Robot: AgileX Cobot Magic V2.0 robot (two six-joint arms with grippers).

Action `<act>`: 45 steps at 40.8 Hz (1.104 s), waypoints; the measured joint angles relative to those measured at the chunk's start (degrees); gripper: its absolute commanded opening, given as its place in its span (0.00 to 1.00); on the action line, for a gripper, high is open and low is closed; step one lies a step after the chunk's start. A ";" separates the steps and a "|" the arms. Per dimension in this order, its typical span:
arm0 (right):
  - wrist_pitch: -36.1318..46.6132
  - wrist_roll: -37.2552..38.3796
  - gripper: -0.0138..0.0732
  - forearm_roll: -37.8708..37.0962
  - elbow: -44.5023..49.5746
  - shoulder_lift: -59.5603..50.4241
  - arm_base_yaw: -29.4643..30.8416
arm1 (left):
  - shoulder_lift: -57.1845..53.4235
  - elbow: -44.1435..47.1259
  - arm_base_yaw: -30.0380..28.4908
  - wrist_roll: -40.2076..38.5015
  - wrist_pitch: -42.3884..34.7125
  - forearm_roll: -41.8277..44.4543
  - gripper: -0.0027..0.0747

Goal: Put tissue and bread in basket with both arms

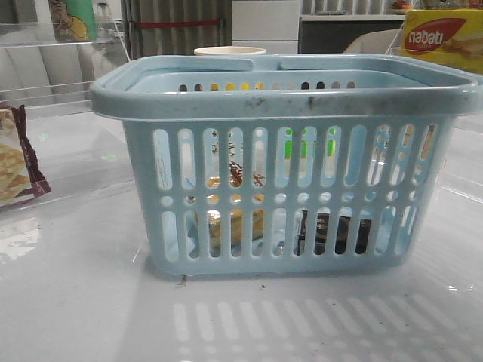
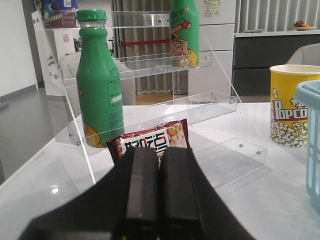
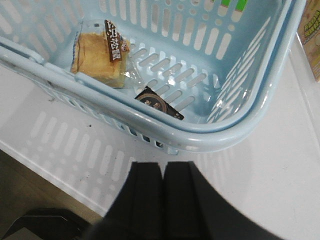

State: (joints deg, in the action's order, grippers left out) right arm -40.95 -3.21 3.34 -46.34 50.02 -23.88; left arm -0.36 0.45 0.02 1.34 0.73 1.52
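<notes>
The light-blue basket (image 1: 302, 102) stands in the middle of the table in the front view. Through its slots I see the bread (image 1: 234, 219) at the left and the dark tissue pack (image 1: 332, 234) at the right, both on the basket floor. The right wrist view looks down into the basket (image 3: 240, 130): the bagged bread (image 3: 100, 57) and the tissue (image 3: 159, 103) lie inside. My right gripper (image 3: 162, 167) is shut and empty, outside the basket's rim. My left gripper (image 2: 159, 152) is shut and empty, away from the basket, facing a snack packet. Neither gripper shows in the front view.
A maroon-edged cracker packet (image 1: 19, 162) lies at the left; it also shows in the left wrist view (image 2: 152, 140). A clear acrylic shelf (image 2: 150, 65) holds a green bottle (image 2: 100, 85). A popcorn cup (image 2: 290, 107) stands behind the basket. A nabati box (image 1: 444, 38) is at the back right.
</notes>
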 measured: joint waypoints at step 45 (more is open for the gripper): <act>0.75 0.00 0.22 0.12 1.14 -2.46 2.03 | 0.00 0.00 0.00 0.00 -0.26 0.00 0.15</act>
State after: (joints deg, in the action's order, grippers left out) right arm -40.20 -3.21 3.46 -45.19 47.56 -21.84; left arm -0.36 0.45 0.02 1.34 0.47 1.52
